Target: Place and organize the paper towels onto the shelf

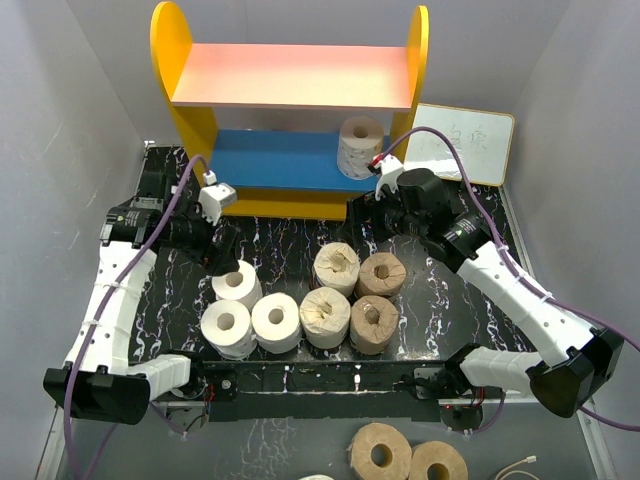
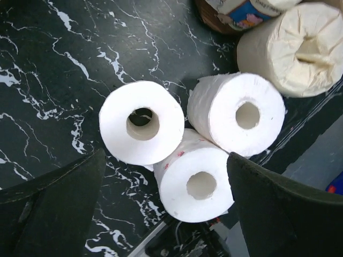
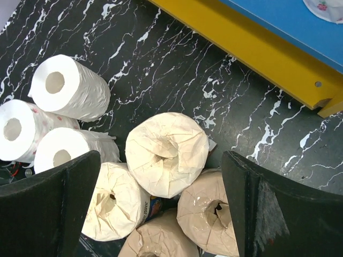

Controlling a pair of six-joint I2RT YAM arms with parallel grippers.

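Note:
The shelf stands at the back, with one white paper towel roll on the right of its blue lower board. The pink upper board is bare. Three white rolls stand clustered on the black marbled table, with several tan wrapped rolls to their right. My left gripper hovers open and empty above the white rolls. My right gripper hovers open and empty above the wrapped rolls, near the shelf's yellow base.
A small whiteboard with writing leans at the back right beside the shelf. Two more tan rolls lie below the table's near edge. Grey walls close in on both sides.

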